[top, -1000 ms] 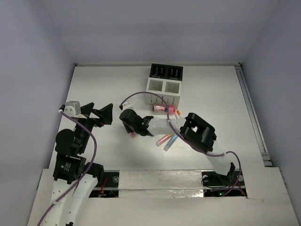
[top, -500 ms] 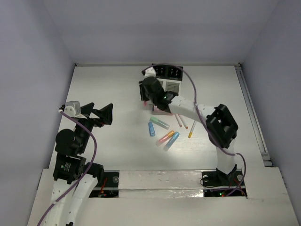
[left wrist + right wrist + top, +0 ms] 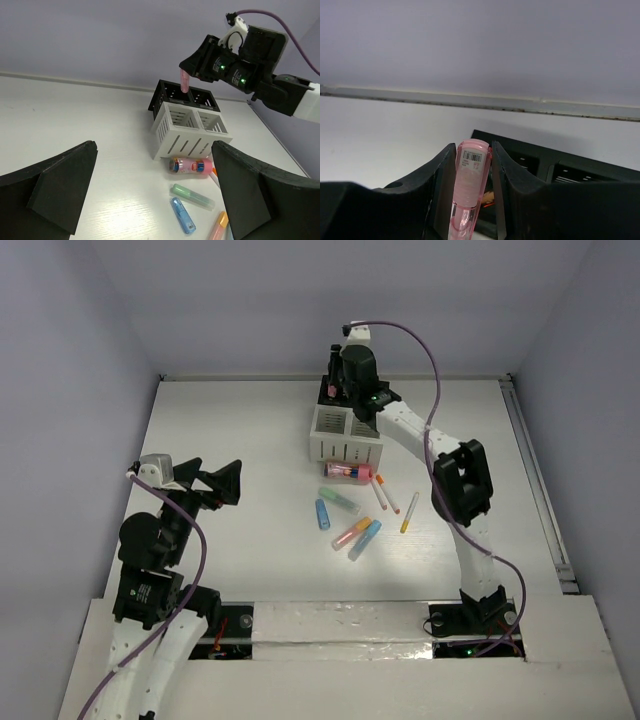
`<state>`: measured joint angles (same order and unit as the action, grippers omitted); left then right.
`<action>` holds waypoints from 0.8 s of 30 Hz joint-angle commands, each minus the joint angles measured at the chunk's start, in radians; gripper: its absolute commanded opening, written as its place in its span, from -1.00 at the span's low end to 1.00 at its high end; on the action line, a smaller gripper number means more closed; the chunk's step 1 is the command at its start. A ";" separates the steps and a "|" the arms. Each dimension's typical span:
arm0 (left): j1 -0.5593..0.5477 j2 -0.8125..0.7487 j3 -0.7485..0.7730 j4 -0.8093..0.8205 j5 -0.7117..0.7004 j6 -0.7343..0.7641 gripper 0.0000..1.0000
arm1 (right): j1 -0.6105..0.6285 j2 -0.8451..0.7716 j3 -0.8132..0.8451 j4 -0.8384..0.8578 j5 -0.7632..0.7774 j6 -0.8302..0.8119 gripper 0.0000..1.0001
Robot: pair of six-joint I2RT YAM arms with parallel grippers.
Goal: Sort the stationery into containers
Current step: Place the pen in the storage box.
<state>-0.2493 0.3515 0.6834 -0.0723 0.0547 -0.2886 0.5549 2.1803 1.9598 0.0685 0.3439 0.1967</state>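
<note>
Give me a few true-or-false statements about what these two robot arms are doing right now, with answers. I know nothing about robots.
1. The right end effector grips a pink marker. True.
2. That marker rests inside the white slotted box. False: it is held upright over the black box, above its left compartment.
3. The left end effector is open and holds nothing. True.
4. The fat pink cylinder stands in the black box. False: it lies on its side on the table, just in front of the white slotted box.
5. A green marker lies loose on the table. True.
</note>
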 commanded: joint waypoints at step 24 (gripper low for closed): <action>0.004 0.026 0.034 0.045 0.016 0.011 0.98 | -0.024 0.180 0.149 0.119 0.044 -0.169 -0.28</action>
<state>-0.2485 0.3664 0.6834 -0.0723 0.0555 -0.2863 0.5251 2.3325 2.0552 0.1360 0.3664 0.0544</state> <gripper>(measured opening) 0.989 0.372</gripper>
